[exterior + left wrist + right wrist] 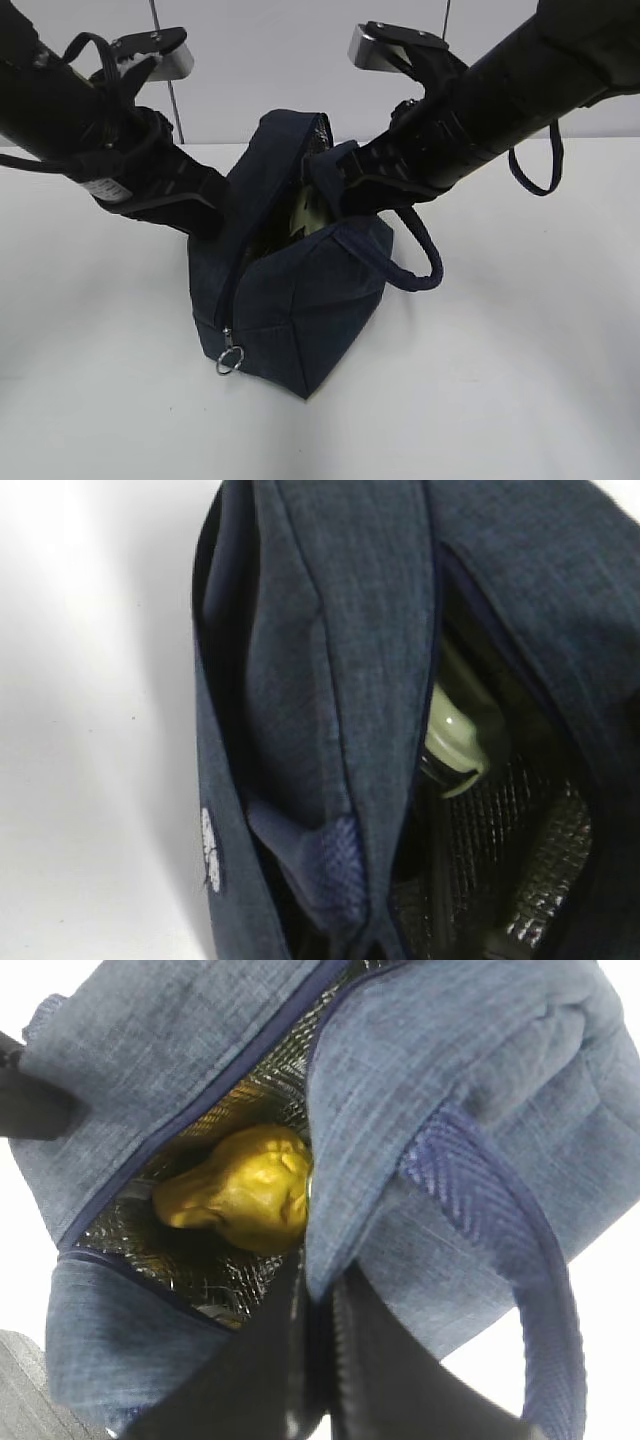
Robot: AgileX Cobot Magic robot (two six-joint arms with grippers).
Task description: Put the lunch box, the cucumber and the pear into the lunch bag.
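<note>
The dark navy lunch bag [300, 310] stands open in the middle of the table. My right gripper [322, 1285] is shut on the right edge of its opening [330, 1230]; in the exterior view it [335, 195] sits at the bag's top. The yellow pear [245, 1188] lies inside on the silvery lining. The lunch box's pale green lid [450, 740] shows inside the bag, and also in the exterior view [305, 218]. My left gripper [215, 220] is at the bag's left flap [330, 630], and the fabric gathers to a pinch at its jaws. The cucumber is hidden.
The bag's padded loop handle [420, 260] hangs to the right, and the metal ring pull [230, 360] hangs at the near end of the zipper. The white table [520, 380] lies around the bag. A white wall stands behind.
</note>
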